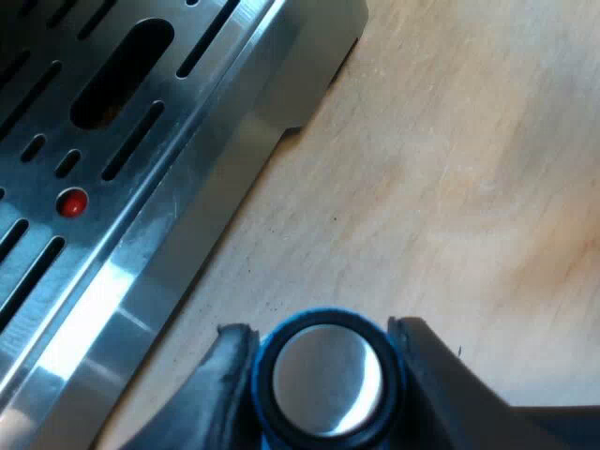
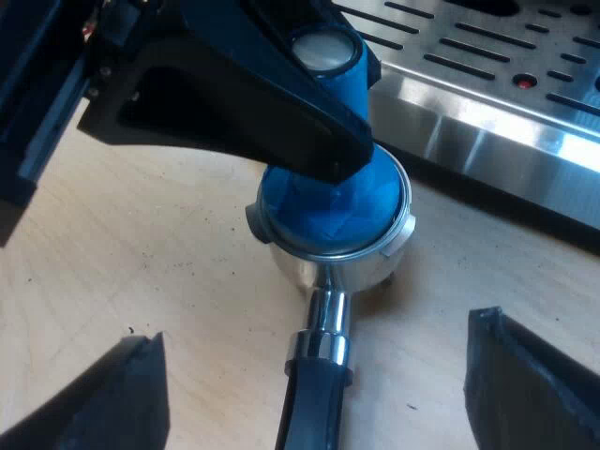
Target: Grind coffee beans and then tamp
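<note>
Held right end effector (image 2: 311, 330) spread wide astride the dark handle (image 2: 314, 403), pinched the blue tamper (image 2: 356, 211) in left end effector (image 1: 322, 337) down in the metal holder (image 2: 323, 267) on the desk (image 2: 141, 244), judged tamping in hand, needing a straight downward press next, with the espresso machine's drip tray edge (image 2: 469, 141) just beside and open desk elsewhere.

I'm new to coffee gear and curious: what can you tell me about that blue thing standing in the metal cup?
It is a blue tamper, plastic-looking, with a round shiny silver cap ringed in black on top. It stands with its wide base down inside the metal holder, which rests on the wooden table. The left gripper is shut on its upper part, one black finger on each side.
</note>
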`<control>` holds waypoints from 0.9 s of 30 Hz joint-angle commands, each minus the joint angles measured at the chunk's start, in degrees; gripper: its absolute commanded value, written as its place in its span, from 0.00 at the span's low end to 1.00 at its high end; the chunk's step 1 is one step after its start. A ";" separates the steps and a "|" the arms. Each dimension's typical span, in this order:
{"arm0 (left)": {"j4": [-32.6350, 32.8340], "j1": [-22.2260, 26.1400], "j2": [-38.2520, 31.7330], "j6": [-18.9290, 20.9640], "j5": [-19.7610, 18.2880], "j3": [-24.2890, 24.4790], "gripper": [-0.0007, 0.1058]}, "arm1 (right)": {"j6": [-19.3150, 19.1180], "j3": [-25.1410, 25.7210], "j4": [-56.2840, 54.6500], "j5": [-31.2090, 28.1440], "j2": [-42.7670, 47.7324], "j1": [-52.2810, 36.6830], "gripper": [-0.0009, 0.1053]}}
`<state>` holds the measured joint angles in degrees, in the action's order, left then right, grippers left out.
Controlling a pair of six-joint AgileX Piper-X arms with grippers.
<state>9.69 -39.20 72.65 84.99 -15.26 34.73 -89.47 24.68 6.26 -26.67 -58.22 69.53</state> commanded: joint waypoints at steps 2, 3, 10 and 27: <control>-0.93 -0.22 -0.17 -0.44 0.55 0.50 0.18 | -0.74 -0.15 0.40 -0.07 -0.01 -0.20 0.64; -0.93 -0.22 -0.17 -0.44 0.55 0.50 0.18 | -0.74 -0.15 0.40 -0.07 -0.01 -0.20 0.64; -0.93 -0.22 -0.17 -0.44 0.55 0.50 0.18 | -0.74 -0.15 0.40 -0.07 -0.01 -0.20 0.64; -4.90 -0.22 -0.17 -0.44 0.55 -9.20 0.18 | -0.74 -0.15 0.40 -0.07 -0.01 -0.20 0.64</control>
<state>0.40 -39.20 71.63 84.88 -15.19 27.13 -89.47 24.68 6.26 -26.67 -58.22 69.53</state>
